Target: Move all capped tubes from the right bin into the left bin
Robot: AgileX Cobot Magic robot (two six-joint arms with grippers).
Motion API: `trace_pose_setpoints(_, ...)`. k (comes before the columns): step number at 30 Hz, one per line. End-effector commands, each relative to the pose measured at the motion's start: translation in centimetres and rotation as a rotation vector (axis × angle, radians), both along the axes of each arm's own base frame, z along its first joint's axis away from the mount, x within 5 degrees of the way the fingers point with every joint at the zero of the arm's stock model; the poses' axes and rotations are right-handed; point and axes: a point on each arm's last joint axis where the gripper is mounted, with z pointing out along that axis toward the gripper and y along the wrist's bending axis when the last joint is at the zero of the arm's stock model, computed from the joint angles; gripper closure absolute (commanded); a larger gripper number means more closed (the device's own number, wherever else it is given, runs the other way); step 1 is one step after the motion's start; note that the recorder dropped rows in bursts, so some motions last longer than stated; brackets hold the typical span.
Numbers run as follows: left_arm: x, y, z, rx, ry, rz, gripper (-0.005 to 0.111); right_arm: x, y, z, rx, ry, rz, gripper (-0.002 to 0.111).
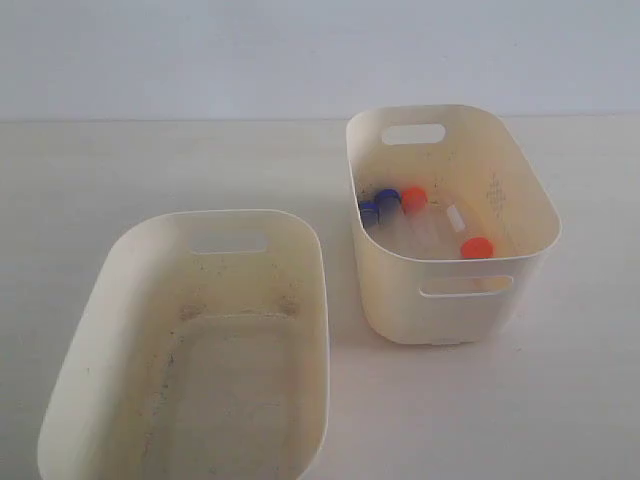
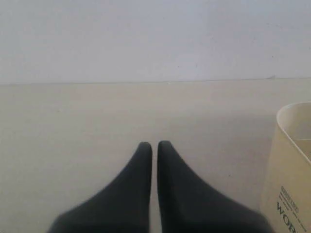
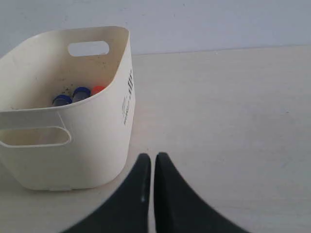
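1. The step in hand looks like the first pick. All 4 tubes (image 1: pixel 413 198) lie on the floor of the right bin (image 1: pixel 400 300), right of centre in the exterior view. The left bin (image 1: pixel 305 330), at lower left, holds none.
2. The right gripper (image 3: pixel 153 158) is held well above the table, back from the right bin, its fingers pressed together on nothing. The left gripper (image 2: pixel 154 144) is likewise closed and empty.
3. A good pick would likely rise over the rim, open, and drop straight onto 1 tube. The lone orange-capped tube (image 1: pixel 477 247) by the front wall seems easiest.
4. The deep walls limit the approach. The 2 blue caps (image 1: pixel 388 200) and the other orange cap crowd together, so neighbours may get nudged.
5. Both bins stand apart on the pale table (image 1: pixel 560 400).
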Motion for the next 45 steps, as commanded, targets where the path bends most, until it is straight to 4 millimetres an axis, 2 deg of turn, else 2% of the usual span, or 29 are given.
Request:
trace_pose_setpoints(1, 0.0, 0.0, 0.1, -0.009, -0.007, 0.002, 0.102, 0.0, 0.0, 0.1, -0.001, -0.008, 0.003, 0.106)
trace_pose_setpoints(23, 0.0, 0.0, 0.1, -0.009, -0.007, 0.002, 0.102, 0.0, 0.0, 0.1, -0.001, -0.008, 0.003, 0.106)
trace_pose_setpoints(26, 0.0, 0.0, 0.1, -0.009, -0.007, 0.002, 0.102, 0.1, -0.1, 0.6, -0.001, -0.07, -0.006, 0.106)
trace_pose_setpoints(31, 0.0, 0.0, 0.1, -0.009, -0.007, 0.002, 0.102, 0.1, -0.5, 3.6, 0.03, -0.399, -0.058, 0.106)
trace_pose_setpoints(35, 0.0, 0.0, 0.1, -0.009, -0.007, 0.002, 0.102, -0.1, -0.7, 4.7, 0.024, -0.524, -0.078, 0.106)
trace_pose_setpoints(39, 0.0, 0.0, 0.1, -0.009, -0.007, 0.002, 0.102, -1.1, -1.1, 6.9, 0.056, -0.788, -0.113, 0.106)
trace_pose_setpoints(41, 0.0, 0.0, 0.1, -0.009, -0.007, 0.002, 0.102, -1.7, -0.9, 9.1, -0.058, -0.832, -0.115, 0.106)
trace_pose_setpoints(42, 0.0, 0.0, 0.1, -0.009, -0.007, 0.002, 0.102, -2.3, -0.8, 11.4, -0.115, -0.836, -0.113, 0.106)
trace_pose_setpoints(43, 0.0, 0.0, 0.1, -0.009, -0.007, 0.002, 0.102, -2.3, -0.8, 12.3, -0.125, -0.823, -0.109, 0.106)
trace_pose_setpoints(44, 0.0, 0.0, 0.1, -0.009, -0.007, 0.002, 0.102, -2.0, -0.7, 14.7, -0.13, -0.787, -0.098, 0.106)
trace_pose_setpoints(45, 0.0, 0.0, 0.1, -0.009, -0.007, 0.002, 0.102, -1.7, -0.6, 15.6, -0.13, -0.739, -0.086, 0.106)
